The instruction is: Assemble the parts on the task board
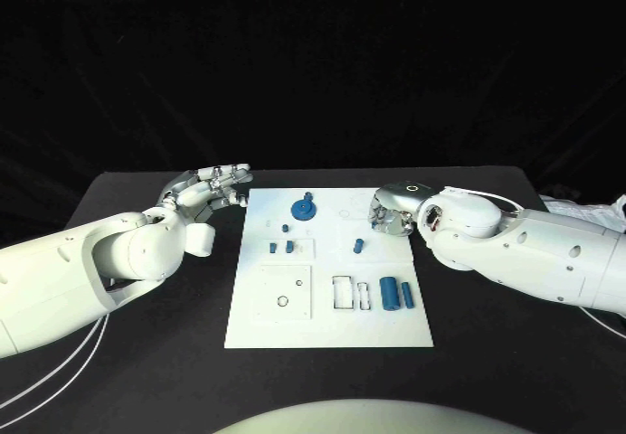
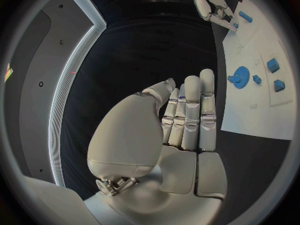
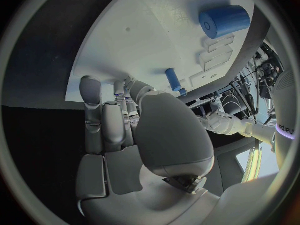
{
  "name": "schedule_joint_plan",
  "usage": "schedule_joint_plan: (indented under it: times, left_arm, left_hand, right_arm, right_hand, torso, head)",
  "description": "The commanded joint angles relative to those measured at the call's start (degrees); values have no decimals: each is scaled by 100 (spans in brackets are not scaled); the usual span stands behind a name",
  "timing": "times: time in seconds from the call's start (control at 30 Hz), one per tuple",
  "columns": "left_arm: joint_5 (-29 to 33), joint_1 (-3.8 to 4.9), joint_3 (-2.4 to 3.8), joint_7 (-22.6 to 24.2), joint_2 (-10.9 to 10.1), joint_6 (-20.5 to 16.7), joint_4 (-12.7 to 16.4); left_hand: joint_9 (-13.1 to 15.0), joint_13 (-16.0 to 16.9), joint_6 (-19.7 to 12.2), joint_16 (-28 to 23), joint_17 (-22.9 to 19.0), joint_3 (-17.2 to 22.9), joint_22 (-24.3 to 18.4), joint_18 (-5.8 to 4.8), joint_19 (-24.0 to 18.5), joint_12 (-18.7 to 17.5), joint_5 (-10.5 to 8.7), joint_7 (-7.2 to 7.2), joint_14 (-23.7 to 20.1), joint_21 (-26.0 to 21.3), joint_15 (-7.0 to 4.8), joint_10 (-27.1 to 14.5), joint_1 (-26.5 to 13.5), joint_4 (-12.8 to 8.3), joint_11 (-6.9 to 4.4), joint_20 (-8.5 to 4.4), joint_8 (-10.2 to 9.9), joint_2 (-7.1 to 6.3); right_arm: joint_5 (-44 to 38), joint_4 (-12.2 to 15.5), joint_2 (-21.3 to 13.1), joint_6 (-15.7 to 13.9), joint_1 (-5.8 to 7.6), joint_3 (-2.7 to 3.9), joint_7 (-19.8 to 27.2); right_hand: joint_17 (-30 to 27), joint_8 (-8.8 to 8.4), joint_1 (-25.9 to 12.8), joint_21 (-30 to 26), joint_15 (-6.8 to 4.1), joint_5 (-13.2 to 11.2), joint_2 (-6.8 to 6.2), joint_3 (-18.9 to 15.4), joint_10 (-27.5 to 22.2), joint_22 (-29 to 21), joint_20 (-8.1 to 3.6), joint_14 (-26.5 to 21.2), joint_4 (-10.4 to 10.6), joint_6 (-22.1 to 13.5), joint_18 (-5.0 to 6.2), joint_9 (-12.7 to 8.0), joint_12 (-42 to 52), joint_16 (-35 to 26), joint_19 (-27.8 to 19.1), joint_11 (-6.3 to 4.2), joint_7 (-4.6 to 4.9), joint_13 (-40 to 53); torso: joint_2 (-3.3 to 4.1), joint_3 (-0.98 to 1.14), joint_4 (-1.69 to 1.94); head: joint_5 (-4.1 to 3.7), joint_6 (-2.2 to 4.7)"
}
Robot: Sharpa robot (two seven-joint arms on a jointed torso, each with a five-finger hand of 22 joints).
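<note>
The white task board point(image 1: 333, 312) lies in the middle of the black table. A blue gear point(image 1: 303, 211) sits near its far edge, two small blue blocks point(image 1: 280, 246) and a blue peg point(image 1: 359, 244) stand mid-board, and two blue cylinders point(image 1: 396, 293) lie to the right. My left hand point(image 1: 209, 190) hovers off the board's far left corner, fingers straight and together, holding nothing; its wrist view shows the hand point(image 2: 184, 120) beside the gear point(image 2: 240, 77). My right hand point(image 1: 392, 215) is over the board's far right part, most likely closed on something, near the peg point(image 3: 173, 79) and a cylinder point(image 3: 224, 21).
A raised white square plate point(image 1: 283, 291) with holes and narrow upright slots point(image 1: 342, 291) occupy the board's near half. A crumpled white bag point(image 1: 593, 212) lies at the table's far right. White cables point(image 1: 52, 380) run along the near left.
</note>
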Motion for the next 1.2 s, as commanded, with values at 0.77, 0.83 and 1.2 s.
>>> schedule_joint_plan:
  times: [0.77,0.83,1.2]
  left_arm:
    - [-133,2,5,-83,23,68,-59]
    - [-133,1,5,-83,27,72,-61]
    - [-136,1,5,-96,79,102,-49]
  left_hand:
    - [-7,8,-89,-26,-18,-4,-14,106,-34,55,12,14,-46,-33,8,-104,36,-80,13,6,40,67]
    - [-7,8,-92,-25,-18,-5,-14,106,-35,56,12,15,-46,-33,9,-108,36,-82,14,7,40,67]
    - [-7,8,-92,-25,-18,-5,-14,106,-35,56,12,15,-46,-33,9,-108,36,-82,14,7,40,67]
  right_arm:
    - [229,957,-378,-647,146,115,-12]
    - [270,1064,-362,-705,145,115,27]
    - [131,1457,-93,-765,31,112,146]
  right_hand:
    - [-31,28,-150,46,-57,-16,-33,-25,45,36,-25,155,84,27,-120,26,-40,-2,57,-10,-18,-14]
    - [-31,27,-139,52,-58,-13,-28,-14,43,45,-28,155,76,26,-121,26,-41,-3,62,-10,-16,-15]
    - [-21,20,-93,65,-58,5,-20,31,31,58,-33,157,38,19,-123,28,-43,3,71,-5,-2,-15]
  torso:
    - [-1,4,-7]
    - [-1,1,-6]
    - [0,-14,3]
  head:
    - [-10,57]
    - [-7,64]
    - [139,28]
